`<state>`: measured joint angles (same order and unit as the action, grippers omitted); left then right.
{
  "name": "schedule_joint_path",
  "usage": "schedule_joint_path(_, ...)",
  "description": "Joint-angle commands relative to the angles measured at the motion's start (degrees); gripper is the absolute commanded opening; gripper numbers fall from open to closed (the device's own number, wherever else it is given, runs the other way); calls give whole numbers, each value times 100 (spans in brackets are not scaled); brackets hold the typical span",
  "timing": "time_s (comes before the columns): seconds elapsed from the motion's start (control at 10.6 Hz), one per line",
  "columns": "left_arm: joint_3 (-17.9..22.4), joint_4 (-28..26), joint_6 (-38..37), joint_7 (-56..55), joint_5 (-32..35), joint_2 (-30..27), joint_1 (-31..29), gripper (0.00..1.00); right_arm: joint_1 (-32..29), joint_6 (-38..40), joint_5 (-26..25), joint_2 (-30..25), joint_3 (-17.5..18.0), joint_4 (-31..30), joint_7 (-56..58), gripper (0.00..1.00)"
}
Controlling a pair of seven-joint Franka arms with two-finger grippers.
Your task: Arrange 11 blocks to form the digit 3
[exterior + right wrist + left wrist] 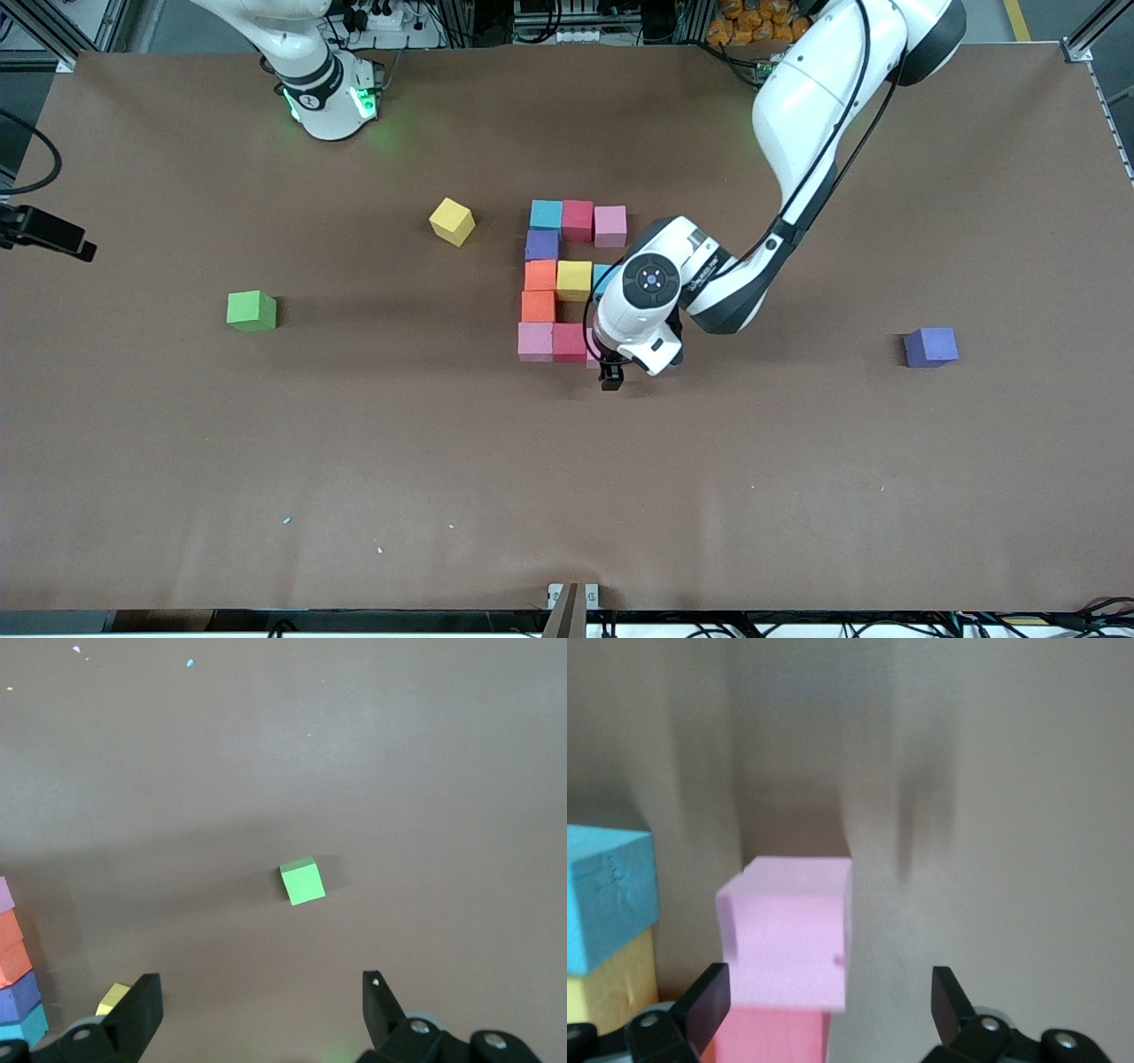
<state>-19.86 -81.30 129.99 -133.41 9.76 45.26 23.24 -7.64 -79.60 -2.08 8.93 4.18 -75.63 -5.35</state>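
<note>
The blocks form a figure of touching cubes mid-table. Its farthest bar is light blue (547,213), red (578,220) and pink (609,225), joined by a purple cube (542,245) to the middle bar of orange (540,275), yellow (574,280) and a half-hidden light blue cube (601,278). Another orange cube (538,306) leads to the nearest bar of pink (535,341) and red (569,342). My left gripper (611,379) (828,1001) hangs open low over that bar's end. A pink cube (788,930) rests there against the red one (771,1036), free of both fingers. My right gripper (261,1010) waits open, high over the table.
Loose cubes lie apart from the figure: a yellow one (452,221) (113,998) toward the right arm's end, a green one (252,311) (302,881) farther that way, and a purple one (930,346) toward the left arm's end. The left arm (797,133) reaches over the figure.
</note>
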Motion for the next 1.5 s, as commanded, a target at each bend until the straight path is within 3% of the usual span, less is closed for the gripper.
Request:
schedule_joint_path(0.0,9,-114,-420,366,158,-622,14,100,-35,94,67,65,-22,162,-10,100)
schedule_joint_path(0.85,-18,-88,-1677,3317,70,-2029,-688,100,53,59,59,170,-14,145,-18,100)
schedule_joint_path(1.41,17,-53,-2574,5568,53,-2549,-1146,100,175,-134,85,188,-14,119,-1,100)
